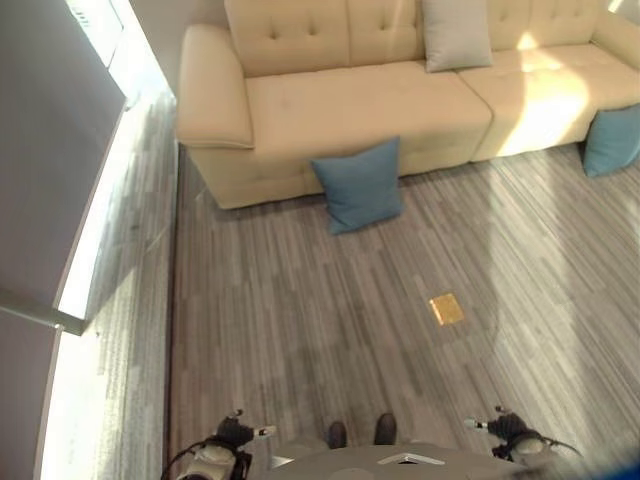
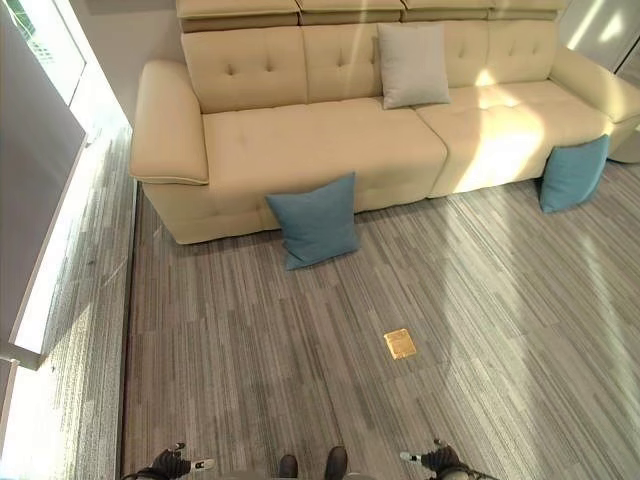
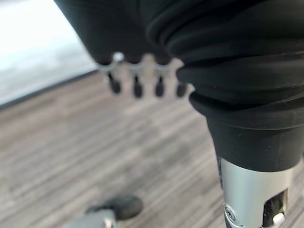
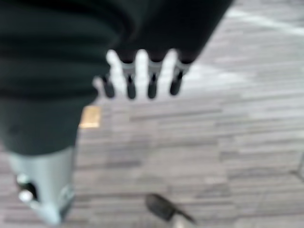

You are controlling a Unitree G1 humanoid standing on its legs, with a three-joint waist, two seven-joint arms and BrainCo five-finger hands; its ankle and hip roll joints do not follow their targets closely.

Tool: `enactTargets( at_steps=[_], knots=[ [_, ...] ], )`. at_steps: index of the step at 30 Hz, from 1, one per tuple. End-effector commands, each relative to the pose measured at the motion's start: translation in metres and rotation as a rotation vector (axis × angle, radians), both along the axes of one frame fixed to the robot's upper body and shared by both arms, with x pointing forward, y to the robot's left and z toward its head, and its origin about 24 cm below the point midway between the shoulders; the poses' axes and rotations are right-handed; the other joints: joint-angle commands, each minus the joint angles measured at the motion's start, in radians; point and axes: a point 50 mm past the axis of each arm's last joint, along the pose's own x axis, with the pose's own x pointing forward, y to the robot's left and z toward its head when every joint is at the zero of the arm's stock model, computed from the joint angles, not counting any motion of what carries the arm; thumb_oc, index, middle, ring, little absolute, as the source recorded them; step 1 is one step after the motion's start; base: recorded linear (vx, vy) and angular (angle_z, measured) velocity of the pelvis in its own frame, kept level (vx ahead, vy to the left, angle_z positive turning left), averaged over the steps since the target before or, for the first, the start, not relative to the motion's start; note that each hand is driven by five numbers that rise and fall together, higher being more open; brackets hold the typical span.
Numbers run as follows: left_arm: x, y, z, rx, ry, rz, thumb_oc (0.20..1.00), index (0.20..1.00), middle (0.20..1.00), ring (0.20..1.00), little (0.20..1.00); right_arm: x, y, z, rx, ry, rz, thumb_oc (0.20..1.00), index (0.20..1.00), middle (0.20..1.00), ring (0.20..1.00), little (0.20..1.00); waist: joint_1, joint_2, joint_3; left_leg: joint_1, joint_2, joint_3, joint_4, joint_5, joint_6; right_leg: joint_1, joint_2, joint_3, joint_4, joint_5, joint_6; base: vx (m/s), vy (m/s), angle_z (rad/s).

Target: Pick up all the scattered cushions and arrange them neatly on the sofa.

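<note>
A blue cushion [image 2: 317, 222] stands on the floor, leaning against the front of the cream sofa [image 2: 300, 140]. A second blue cushion [image 2: 573, 172] leans on the sofa's front further right. A grey cushion [image 2: 412, 65] sits upright against the backrest near the sofa's middle. My left hand [image 3: 136, 85] hangs low at my side with straight fingers and holds nothing; it also shows at the near edge of the left eye view [image 1: 236, 432]. My right hand [image 4: 152, 80] hangs the same way, open and empty, far from every cushion.
Grey striped wood floor lies between me and the sofa. A small brass floor plate [image 2: 400, 343] is set in it, right of centre. A window wall with a bright sill [image 2: 40, 260] runs along the left side.
</note>
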Motion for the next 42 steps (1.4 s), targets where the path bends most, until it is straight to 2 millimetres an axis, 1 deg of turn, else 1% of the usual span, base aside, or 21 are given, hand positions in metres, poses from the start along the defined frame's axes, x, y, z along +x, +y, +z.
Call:
enactTargets(
  at_steps=[1,5,8,11,14,17,18,20,23,24,25,26,27,30,32,33,34,36,38,40,42],
  knots=[
    [0.008,0.006,0.003,0.029,-0.001,-0.031,1.000,1.000,1.000,1.000,1.000,0.008,-0.008,0.006,-0.044,-0.017,0.044,1.000,1.000,1.000,1.000,1.000,0.017,-0.025,0.041,-0.016,0.013,-0.052,0.061,-0.058,-0.038,-0.005,-0.117,0.068,0.164,0.091,0.133,0.04,0.062,0.13],
    [0.008,0.007,0.003,0.025,-0.002,-0.008,1.000,1.000,1.000,1.000,1.000,0.009,-0.009,0.006,-0.049,-0.010,0.064,1.000,1.000,1.000,1.000,1.000,0.022,-0.025,0.043,0.030,0.012,-0.050,0.043,-0.086,-0.043,-0.043,-0.113,0.015,0.072,0.058,0.118,0.17,0.012,-0.12],
    [0.012,0.008,0.004,0.029,-0.012,-0.016,1.000,1.000,1.000,1.000,1.000,0.010,-0.010,0.007,-0.057,-0.009,0.076,1.000,1.000,1.000,1.000,1.000,0.002,-0.034,0.055,0.084,0.018,-0.065,0.025,-0.108,-0.054,-0.067,-0.073,0.033,-0.079,0.091,0.121,0.29,-0.117,-0.11],
    [0.009,0.007,0.003,0.023,0.000,-0.022,1.000,1.000,1.000,1.000,1.000,-0.001,-0.009,0.003,-0.048,0.020,0.069,1.000,1.000,1.000,1.000,1.000,-0.024,-0.035,0.026,0.133,0.049,-0.103,0.037,-0.120,-0.085,-0.033,-0.042,0.081,-0.128,0.092,0.108,0.38,-0.190,0.32],
    [0.007,0.002,0.001,0.010,0.003,-0.028,1.000,1.000,1.000,1.000,1.000,-0.011,-0.014,0.001,-0.051,0.044,0.045,1.000,1.000,1.000,1.000,1.000,-0.025,-0.035,0.008,0.111,0.075,-0.126,0.133,-0.060,-0.126,0.023,-0.028,0.055,-0.160,0.083,0.085,0.25,-0.190,0.95],
    [0.020,-0.002,0.005,0.005,-0.033,-0.051,1.000,1.000,1.000,1.000,1.000,-0.011,-0.017,0.003,-0.051,0.020,0.009,1.000,1.000,1.000,1.000,1.000,-0.014,-0.063,0.036,-0.027,0.086,-0.095,0.381,0.050,-0.166,0.088,-0.047,0.037,-0.193,0.077,0.062,0.15,-0.223,0.27],
    [0.025,-0.002,0.006,0.008,-0.046,-0.057,1.000,1.000,1.000,1.000,1.000,-0.009,-0.018,0.004,-0.053,0.010,0.005,1.000,1.000,1.000,1.000,1.000,-0.005,-0.079,0.056,-0.076,0.095,-0.064,0.464,0.056,-0.162,0.109,-0.054,0.030,-0.201,0.071,0.051,0.10,-0.263,-0.04],
    [0.029,-0.002,0.008,0.010,-0.058,-0.062,1.000,1.000,1.000,1.000,1.000,-0.008,-0.018,0.004,-0.052,0.008,-0.001,1.000,1.000,1.000,1.000,1.000,0.001,-0.086,0.065,-0.106,0.099,-0.043,0.489,0.050,-0.153,0.123,-0.053,0.023,-0.207,0.059,0.043,0.12,-0.177,0.26],
    [0.028,-0.005,0.007,0.009,-0.053,-0.079,1.000,1.000,1.000,1.000,1.000,-0.010,-0.019,0.004,-0.046,0.012,-0.025,1.000,1.000,1.000,1.000,1.000,0.014,-0.092,0.063,-0.209,0.041,0.001,0.362,-0.008,-0.130,0.176,-0.048,0.018,-0.243,0.037,0.052,0.26,-0.072,0.25],
    [0.027,-0.005,0.006,0.011,-0.047,-0.080,1.000,1.000,1.000,1.000,1.000,-0.011,-0.019,0.004,-0.046,0.012,-0.026,1.000,1.000,1.000,1.000,1.000,0.012,-0.086,0.060,-0.213,0.047,0.035,0.275,-0.001,-0.126,0.192,-0.043,0.010,-0.249,0.027,0.058,0.40,0.016,0.18],
    [0.023,-0.003,0.005,0.015,-0.035,-0.077,1.000,1.000,1.000,1.000,1.000,-0.013,-0.019,0.003,-0.047,0.019,-0.024,1.000,1.000,1.000,1.000,1.000,0.021,-0.072,0.049,-0.229,0.032,0.045,0.159,0.058,-0.124,0.221,-0.019,0.015,-0.258,0.008,0.057,0.31,0.021,0.09],
    [0.023,-0.003,0.005,0.015,-0.034,-0.077,1.000,1.000,1.000,1.000,1.000,-0.013,-0.019,0.003,-0.047,0.019,-0.024,1.000,1.000,1.000,1.000,1.000,0.021,-0.073,0.050,-0.225,0.031,0.046,0.155,0.060,-0.123,0.223,-0.020,0.014,-0.259,0.008,0.058,0.31,0.021,-0.03],
    [0.019,-0.002,0.004,0.016,-0.024,-0.075,1.000,1.000,1.000,1.000,1.000,-0.014,-0.018,0.003,-0.045,0.022,-0.021,1.000,1.000,1.000,1.000,1.000,0.029,-0.066,0.046,-0.245,0.028,0.048,0.111,0.101,-0.129,0.241,-0.006,0.022,-0.263,-0.006,0.055,0.34,0.063,-0.02],
    [0.008,0.002,0.002,0.017,0.007,-0.049,1.000,1.000,1.000,1.000,1.000,-0.012,-0.012,0.000,-0.031,0.030,0.008,1.000,1.000,1.000,1.000,1.000,0.047,-0.073,0.016,-0.211,0.007,0.003,0.115,0.065,-0.106,0.267,-0.023,0.041,-0.221,-0.046,0.072,0.43,0.116,-0.49],
    [0.002,0.003,0.000,0.014,0.025,-0.035,1.000,1.000,1.000,1.000,1.000,-0.008,-0.008,0.000,-0.021,0.017,0.020,1.000,1.000,1.000,1.000,1.000,0.057,-0.075,0.010,-0.183,0.001,0.004,0.107,0.038,-0.085,0.244,-0.041,0.052,-0.111,-0.049,0.094,0.24,0.137,-0.29],
    [0.007,0.005,0.002,0.021,0.015,-0.038,1.000,1.000,1.000,1.000,1.000,0.002,-0.004,0.002,-0.019,-0.007,0.048,1.000,1.000,1.000,1.000,1.000,0.057,-0.072,0.029,-0.153,-0.002,0.003,0.113,0.012,-0.061,0.156,-0.066,0.064,0.075,0.019,0.124,0.20,0.144,-0.11],
    [0.007,0.005,0.002,0.020,0.015,-0.038,1.000,1.000,1.000,1.000,1.000,0.002,-0.004,0.002,-0.019,-0.007,0.048,1.000,1.000,1.000,1.000,1.000,0.057,-0.071,0.026,-0.157,-0.001,0.003,0.114,0.013,-0.061,0.152,-0.065,0.064,0.074,0.020,0.123,0.15,0.135,-0.25],
    [0.016,0.008,0.006,0.035,-0.011,-0.044,1.000,1.000,1.000,1.000,1.000,0.017,0.001,0.006,-0.016,-0.048,0.074,1.000,1.000,1.000,1.000,1.000,0.042,-0.060,0.051,-0.120,0.005,-0.010,0.114,-0.004,-0.040,0.070,-0.069,0.079,0.214,0.082,0.134,0.13,0.095,-0.32],
    [0.022,0.009,0.008,0.042,-0.028,-0.056,1.000,1.000,1.000,1.000,1.000,0.020,0.005,0.006,-0.007,-0.056,0.088,1.000,1.000,1.000,1.000,1.000,0.031,-0.041,0.059,-0.080,0.013,-0.028,0.105,-0.023,-0.032,0.003,-0.067,0.081,0.279,0.076,0.117,0.23,0.106,0.08],
    [0.024,0.008,0.008,0.045,-0.034,-0.061,1.000,1.000,1.000,1.000,1.000,0.020,0.005,0.006,-0.007,-0.051,0.095,1.000,1.000,1.000,1.000,1.000,0.020,-0.032,0.059,-0.042,0.013,-0.042,0.089,-0.032,-0.032,-0.035,-0.058,0.078,0.234,0.062,0.104,0.27,0.043,0.05],
    [0.031,0.006,0.010,0.042,-0.055,-0.073,1.000,1.000,1.000,1.000,1.000,0.019,0.005,0.006,-0.009,-0.044,0.100,1.000,1.000,1.000,1.000,1.000,-0.001,-0.036,0.058,0.012,0.003,-0.064,0.065,-0.054,-0.045,-0.056,-0.058,0.081,0.046,0.061,0.102,0.41,-0.058,-0.01]
  ],
)
